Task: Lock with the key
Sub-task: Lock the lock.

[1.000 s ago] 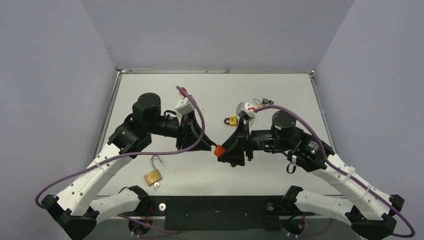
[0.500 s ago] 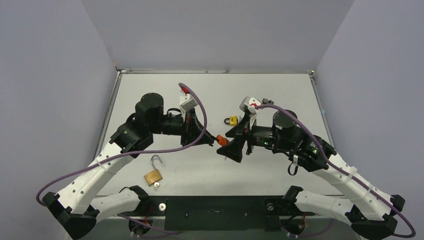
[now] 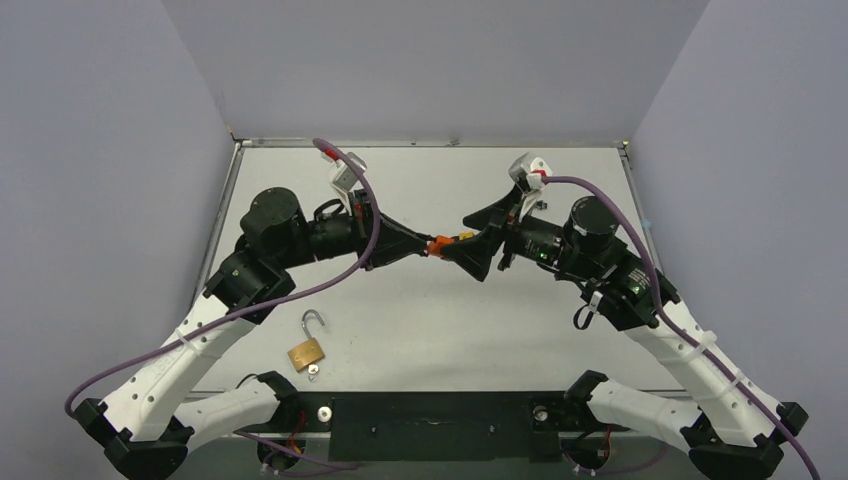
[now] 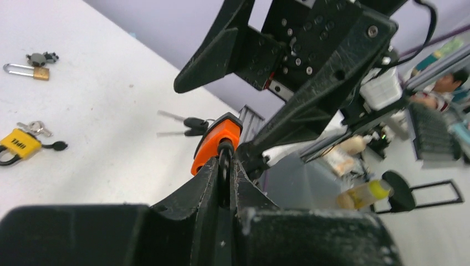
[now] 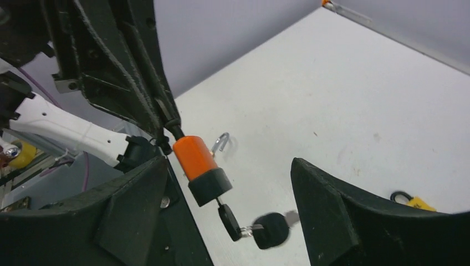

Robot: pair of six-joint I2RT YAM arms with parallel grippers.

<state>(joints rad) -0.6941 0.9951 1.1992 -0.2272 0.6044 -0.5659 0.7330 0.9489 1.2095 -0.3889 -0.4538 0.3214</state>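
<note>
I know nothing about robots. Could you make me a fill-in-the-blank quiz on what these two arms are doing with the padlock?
1. The padlock clamped in the left jaws is coloured ___.
2. The right jaws stand ___ on either side of it.
3. From its underside dangle black-headed ___.
Missing words: orange; open; keys.
</note>
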